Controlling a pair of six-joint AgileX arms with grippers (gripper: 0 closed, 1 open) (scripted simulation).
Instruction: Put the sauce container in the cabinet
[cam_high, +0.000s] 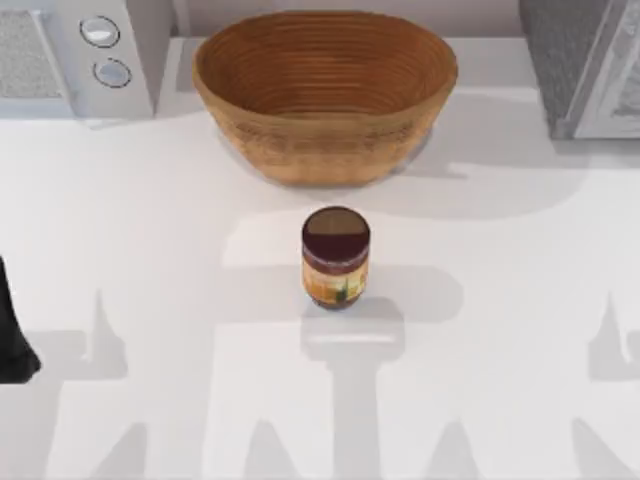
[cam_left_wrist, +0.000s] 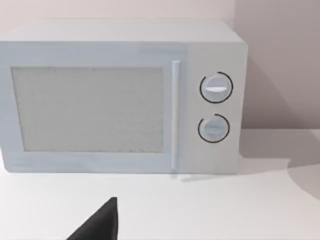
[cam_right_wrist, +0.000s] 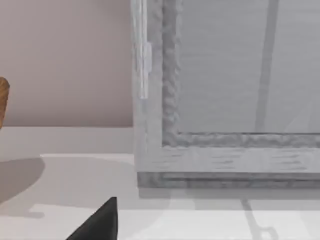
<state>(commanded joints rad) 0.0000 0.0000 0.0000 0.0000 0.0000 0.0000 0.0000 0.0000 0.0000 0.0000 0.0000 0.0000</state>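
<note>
The sauce container (cam_high: 335, 257) stands upright near the middle of the white table, a small jar with a dark maroon lid, a red band and an orange-yellow label. Nothing touches it. The cabinet (cam_high: 585, 65) sits at the table's far right corner, grey and speckled, and its pale framed door (cam_right_wrist: 235, 90) looks closed in the right wrist view. My left arm (cam_high: 12, 340) is parked at the table's left edge, far from the jar. A dark tip of my left gripper (cam_left_wrist: 100, 226) faces the white appliance. A dark tip of my right gripper (cam_right_wrist: 100, 226) faces the cabinet front.
A large woven bowl (cam_high: 325, 95) stands behind the jar at the far middle; its edge (cam_right_wrist: 2, 102) appears in the right wrist view. A white appliance with two round knobs (cam_high: 85, 55) (cam_left_wrist: 120, 100) fills the far left corner. Open tabletop lies between jar and cabinet.
</note>
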